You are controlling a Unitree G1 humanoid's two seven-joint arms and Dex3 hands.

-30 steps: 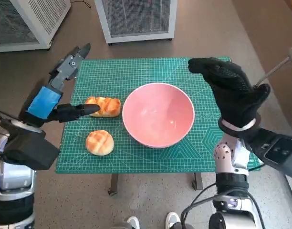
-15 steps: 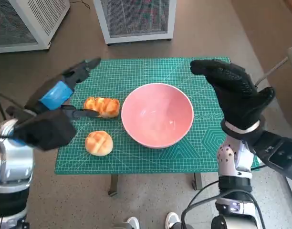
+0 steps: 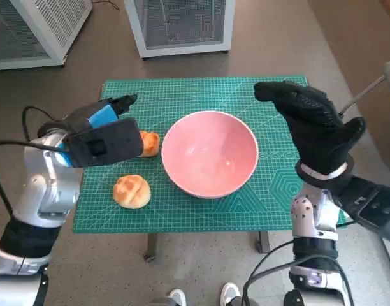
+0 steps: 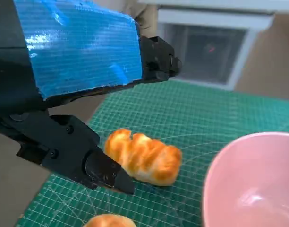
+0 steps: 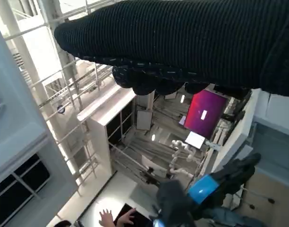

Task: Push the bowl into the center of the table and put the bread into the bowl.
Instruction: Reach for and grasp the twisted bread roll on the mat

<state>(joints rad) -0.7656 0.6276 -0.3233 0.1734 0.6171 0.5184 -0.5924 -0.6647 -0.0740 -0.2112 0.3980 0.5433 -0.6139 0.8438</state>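
Observation:
A pink bowl [image 3: 209, 152] stands near the middle of the green cutting mat [image 3: 182, 95]. A long braided bread roll [image 3: 149, 143] lies just left of the bowl, mostly hidden under my left hand [image 3: 104, 121] in the head view. The left wrist view shows that roll [image 4: 143, 156] whole, with my left hand's fingers [image 4: 83, 156] spread above and beside it, not touching. A round bun [image 3: 132, 190] lies nearer the mat's front edge. My right hand [image 3: 313, 124] is raised to the right of the bowl, fingers spread, holding nothing.
White cabinets with mesh fronts [image 3: 182, 25] stand on the floor beyond the table. The mat covers the tabletop; its front edge [image 3: 201, 224] is close to my body. The right wrist view looks up at a building interior, with a person's hand [image 5: 106, 218] low in the picture.
My left arm has swung in over the table, and the hand now hovers over the braided roll, covering most of it. The right hand, bowl and bun have stayed in place.

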